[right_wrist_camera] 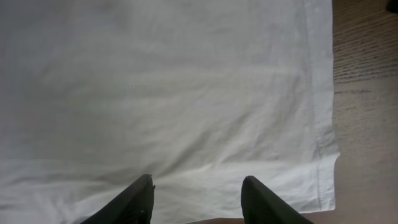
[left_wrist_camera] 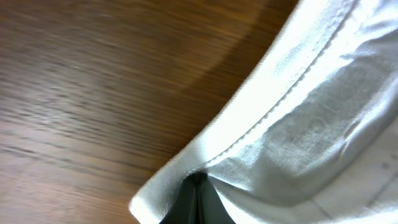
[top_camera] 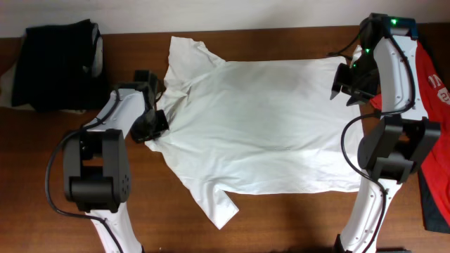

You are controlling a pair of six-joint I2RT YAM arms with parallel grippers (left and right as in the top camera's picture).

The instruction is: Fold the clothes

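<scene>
A white short-sleeved T-shirt (top_camera: 260, 119) lies spread flat across the middle of the brown wooden counter (top_camera: 281, 218). Its neck end points to the left of the overhead frame and its straight bottom hem runs down the right side. One sleeve sticks out toward the upper left and the other toward the lower middle. The fabric shows only shallow wrinkles. The left hand (top_camera: 151, 125) sits at the shirt's left edge, just below the neck area. In the left wrist view its fingers are pressed together into a single dark wedge at the bottom of the frame, pinching a stitched edge of the shirt where the cloth bunches around their tip, with bare wood filling the upper left. The right hand (top_camera: 349, 83) is at the upper right corner of the shirt, near the hem. In the right wrist view its two fingers (right_wrist_camera: 140, 199) stand spread apart over smooth white fabric, with nothing between them and the hem just to their right. A black cloth (top_camera: 60, 63) lies at the upper left of the overhead frame, and a red garment (top_camera: 432, 91) with white lettering lies along the right edge.
</scene>
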